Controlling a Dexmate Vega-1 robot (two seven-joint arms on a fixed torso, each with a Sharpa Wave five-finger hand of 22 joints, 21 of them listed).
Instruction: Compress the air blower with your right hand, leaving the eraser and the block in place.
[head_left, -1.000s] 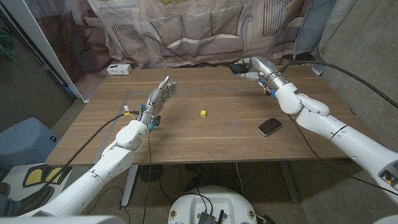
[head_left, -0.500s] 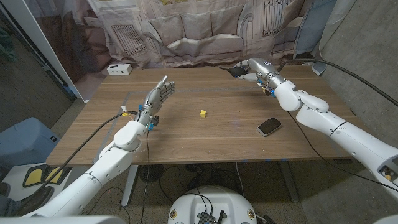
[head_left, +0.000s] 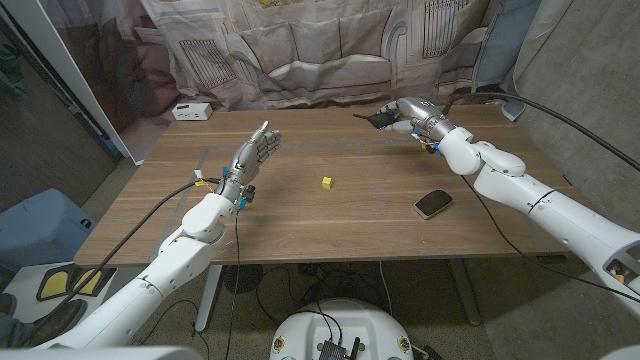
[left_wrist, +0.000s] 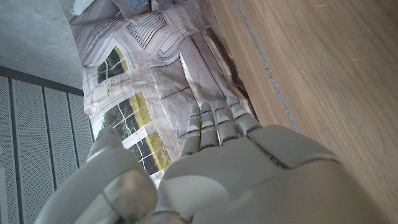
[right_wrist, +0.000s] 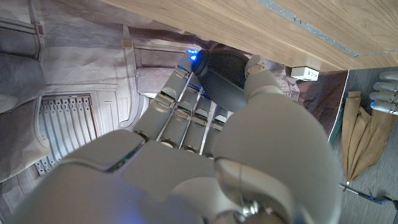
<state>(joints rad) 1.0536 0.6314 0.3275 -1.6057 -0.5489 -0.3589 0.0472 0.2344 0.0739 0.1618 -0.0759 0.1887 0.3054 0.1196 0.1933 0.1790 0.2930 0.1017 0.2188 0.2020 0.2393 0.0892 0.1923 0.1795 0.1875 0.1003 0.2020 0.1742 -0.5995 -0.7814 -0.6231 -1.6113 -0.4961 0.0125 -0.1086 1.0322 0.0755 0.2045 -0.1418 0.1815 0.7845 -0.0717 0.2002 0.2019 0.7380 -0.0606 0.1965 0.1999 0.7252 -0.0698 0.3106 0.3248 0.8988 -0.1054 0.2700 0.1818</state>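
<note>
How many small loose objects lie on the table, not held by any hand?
3: a yellow block near the middle, a dark eraser toward the right front, a white box at the far left corner. More may hide behind the right hand.

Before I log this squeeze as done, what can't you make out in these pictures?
- Blower: mostly covered by the right hand in the head view; how far it is compressed is unclear.
- Blower nozzle: hidden by fingers in the right wrist view.
- Block: too small for detail.
</note>
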